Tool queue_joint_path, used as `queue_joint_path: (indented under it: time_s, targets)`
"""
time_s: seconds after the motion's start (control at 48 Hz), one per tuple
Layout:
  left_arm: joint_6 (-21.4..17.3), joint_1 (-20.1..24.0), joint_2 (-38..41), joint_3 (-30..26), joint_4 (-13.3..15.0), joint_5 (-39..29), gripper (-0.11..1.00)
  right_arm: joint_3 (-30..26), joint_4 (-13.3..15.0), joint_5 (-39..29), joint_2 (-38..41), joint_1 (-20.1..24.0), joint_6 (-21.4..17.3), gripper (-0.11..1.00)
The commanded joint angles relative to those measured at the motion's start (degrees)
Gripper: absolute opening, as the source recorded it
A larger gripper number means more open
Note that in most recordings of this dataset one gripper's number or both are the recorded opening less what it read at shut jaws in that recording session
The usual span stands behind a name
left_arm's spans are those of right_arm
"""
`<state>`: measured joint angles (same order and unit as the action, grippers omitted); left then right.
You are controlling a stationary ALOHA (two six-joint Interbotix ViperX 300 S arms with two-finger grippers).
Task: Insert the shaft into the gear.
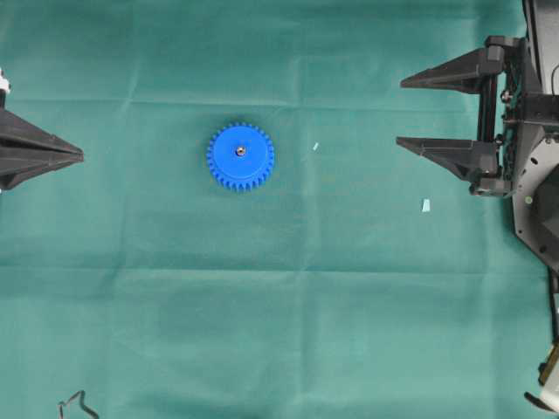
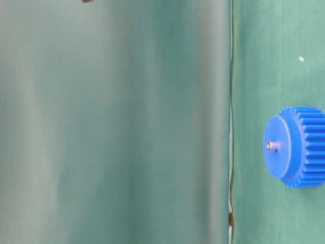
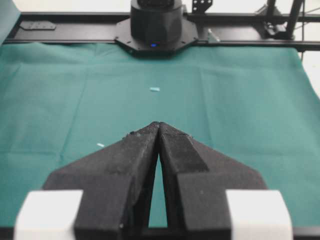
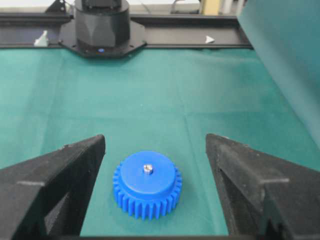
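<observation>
The blue gear (image 1: 240, 156) lies flat on the green cloth, left of the table's middle. The silvery shaft (image 1: 239, 151) stands upright in its centre hole, its tip poking just above the flat face; the gear (image 4: 147, 184) and shaft (image 4: 147, 169) also show in the right wrist view, and the gear (image 2: 297, 146) with the shaft (image 2: 272, 146) at table level. My right gripper (image 1: 400, 112) hangs open at the right side, well clear of the gear, nothing between its fingers. My left gripper (image 1: 80, 156) sits shut and empty at the left edge; its tips (image 3: 159, 124) meet.
A small pale blue scrap (image 1: 426, 205) lies near the right gripper, and a tiny whitish fleck (image 1: 315, 147) lies right of the gear. The cloth's far edge meets black arm bases (image 3: 155, 25) and a rail. A dark cable end (image 1: 77, 403) curls at the front left.
</observation>
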<state>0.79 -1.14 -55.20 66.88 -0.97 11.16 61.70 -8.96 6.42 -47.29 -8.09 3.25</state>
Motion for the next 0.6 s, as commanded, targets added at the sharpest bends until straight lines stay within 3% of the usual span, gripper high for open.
queue_joint_path:
  time_s: [0.0, 0.583]
  targets:
    - [0.0, -0.1, 0.2, -1.4, -0.2, 0.3, 0.03, -0.5, 0.1, -0.1, 0.1, 0.0, 0.1, 0.85]
    - [-0.1, -0.1, 0.2, -1.3, -0.2, -0.1, 0.03, -0.5, 0.1, -0.2, 0.1, 0.0, 0.1, 0.85]
